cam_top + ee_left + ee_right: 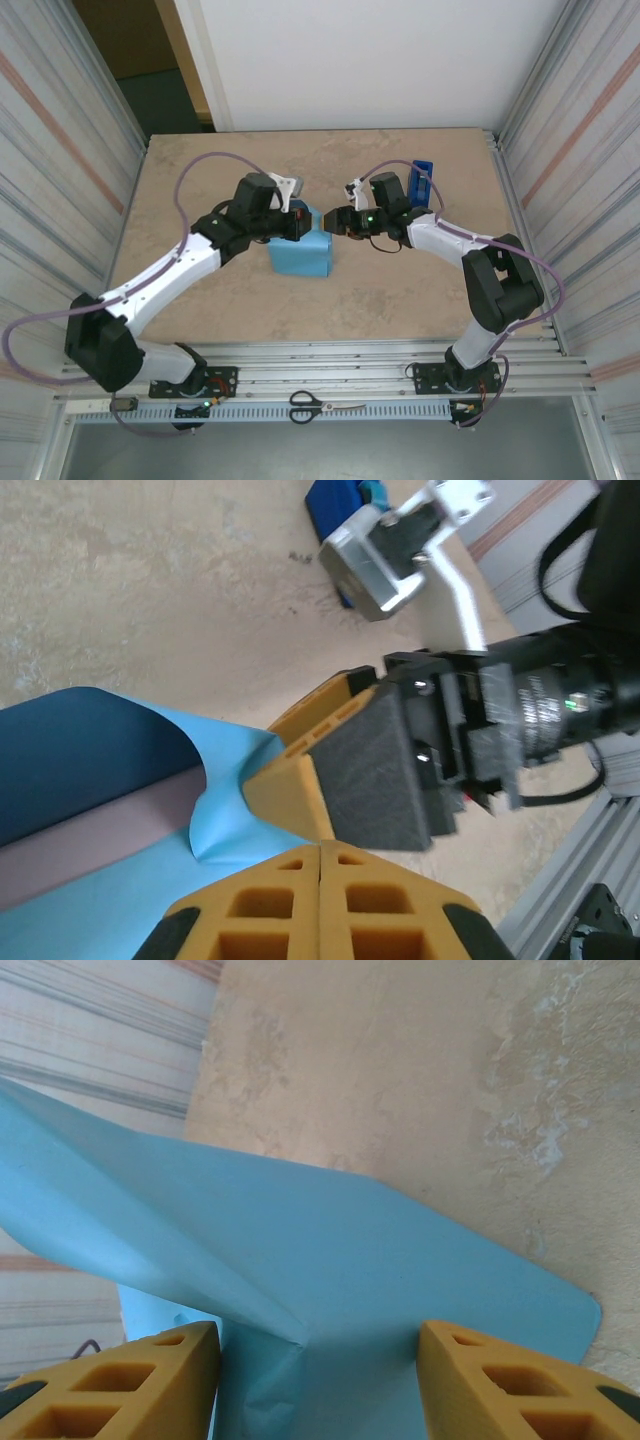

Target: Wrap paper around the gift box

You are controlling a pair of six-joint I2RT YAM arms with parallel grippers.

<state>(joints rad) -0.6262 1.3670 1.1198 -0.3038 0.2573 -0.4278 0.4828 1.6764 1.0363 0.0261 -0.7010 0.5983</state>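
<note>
Right pincer (318,1360) astride paper (350,1250)

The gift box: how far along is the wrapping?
Done: the paper lies folded over most of the gift box, light blue side out. In hand: the left gripper, shut, and the right gripper, open astride a fold, meet at one end. Left: a flap curls open, showing navy lining and a mauve strip of box; the tape dispenser stands apart.
</note>
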